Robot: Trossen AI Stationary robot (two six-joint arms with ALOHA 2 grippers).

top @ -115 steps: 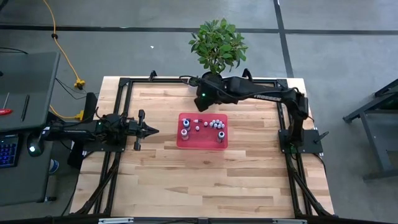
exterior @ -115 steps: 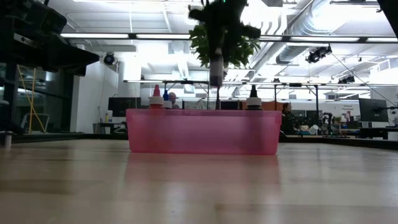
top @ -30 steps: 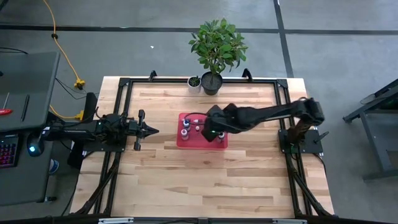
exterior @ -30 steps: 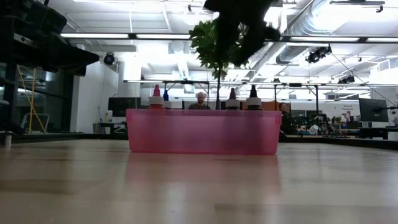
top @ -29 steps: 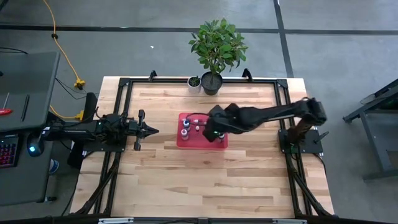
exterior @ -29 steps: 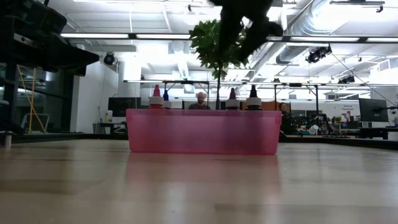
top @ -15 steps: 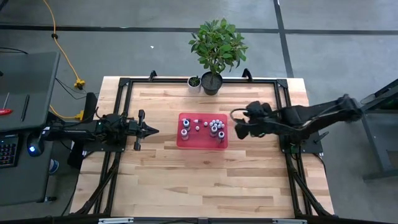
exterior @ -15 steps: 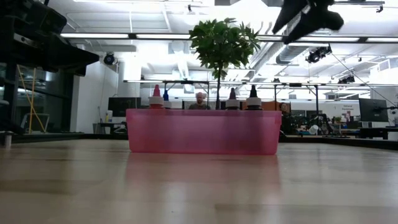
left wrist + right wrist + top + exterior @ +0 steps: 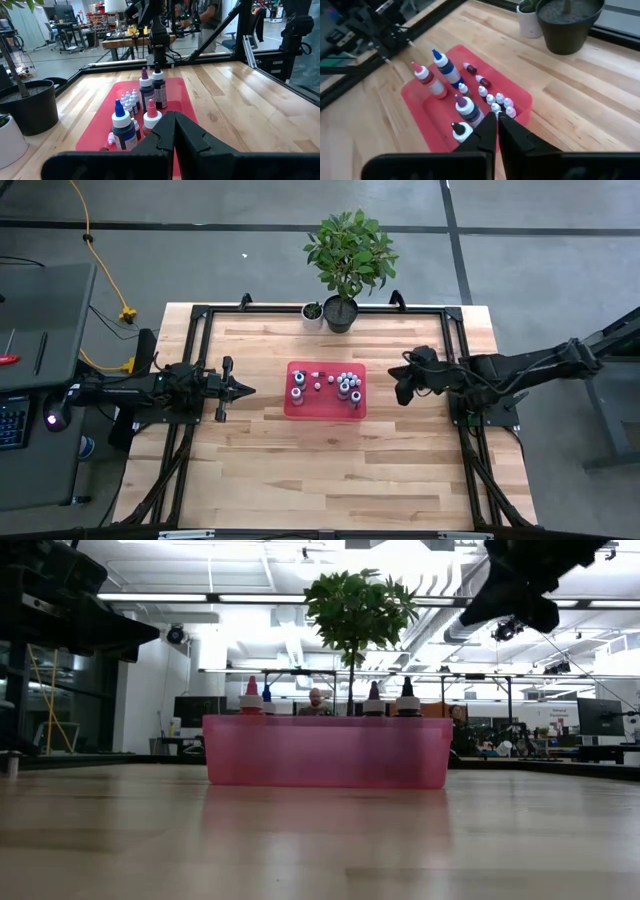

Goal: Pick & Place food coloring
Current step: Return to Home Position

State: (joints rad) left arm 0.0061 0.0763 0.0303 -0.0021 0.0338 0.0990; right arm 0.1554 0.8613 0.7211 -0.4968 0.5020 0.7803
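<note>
The food coloring bottles point(image 9: 343, 386) are seen gathered inside the red tray point(image 9: 322, 408) at the table's middle. The right gripper point(image 9: 401, 387) is held at the tray's 3 o'clock, apart from it, jaws clenched on nothing. The left gripper point(image 9: 247, 390) is parked at the tray's 9 o'clock, jaws likewise pressed together, empty.
</note>
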